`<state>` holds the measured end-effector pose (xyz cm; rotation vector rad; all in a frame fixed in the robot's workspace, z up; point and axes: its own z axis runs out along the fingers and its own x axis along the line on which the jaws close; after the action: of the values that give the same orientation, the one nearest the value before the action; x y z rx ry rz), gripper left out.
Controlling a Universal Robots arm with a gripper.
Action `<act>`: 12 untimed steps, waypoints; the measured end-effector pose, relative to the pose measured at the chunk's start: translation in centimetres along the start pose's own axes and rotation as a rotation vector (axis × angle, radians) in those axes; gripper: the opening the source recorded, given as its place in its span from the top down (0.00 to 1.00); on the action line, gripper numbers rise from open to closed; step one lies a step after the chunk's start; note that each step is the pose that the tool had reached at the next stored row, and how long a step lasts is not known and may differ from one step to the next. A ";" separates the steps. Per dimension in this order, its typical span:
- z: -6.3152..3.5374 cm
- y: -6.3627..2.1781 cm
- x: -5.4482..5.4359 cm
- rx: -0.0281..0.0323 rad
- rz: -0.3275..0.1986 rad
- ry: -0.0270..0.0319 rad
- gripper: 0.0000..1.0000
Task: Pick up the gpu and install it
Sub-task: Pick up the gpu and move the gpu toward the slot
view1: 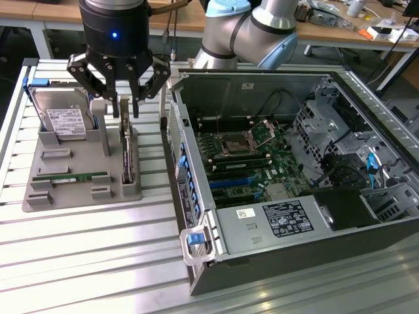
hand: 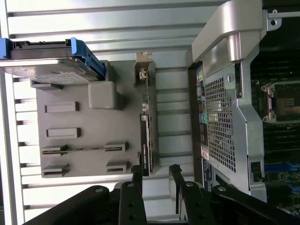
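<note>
Grey plastic holder (view1: 72,196) lies at the left of the exterior view on the ribbed metal surface (view1: 98,261). The gpu (view1: 126,147) stands on edge in it, upright in the slot on the side nearest the open computer case (view1: 262,261). My tool (view1: 119,108) hangs in the upper left of that frame, directly over the gpu. Its fingers are partly open, one on each side of the card's top edge. Seen from the wrist, both fingertips (hand: 136,177) sit right at the near end of the gpu, and I cannot quite tell whether one brushes it; nothing is pinched. A hard drive (view1: 63,121) with a white label leans in the holder's far corner, and a green memory stick (view1: 71,176) stands on its long edge near its front. Inside the case, the motherboard (view1: 245,154) lies exposed.
</note>
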<state>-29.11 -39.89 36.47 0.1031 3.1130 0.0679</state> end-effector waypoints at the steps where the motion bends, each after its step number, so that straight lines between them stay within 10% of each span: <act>1: 0.07 0.00 0.0 0.0000 0.000 0.0000 0.64; 12: 0.57 -0.03 0.0 0.0001 0.000 0.0000 0.64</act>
<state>-29.11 -39.89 35.90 0.1031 3.1130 0.0678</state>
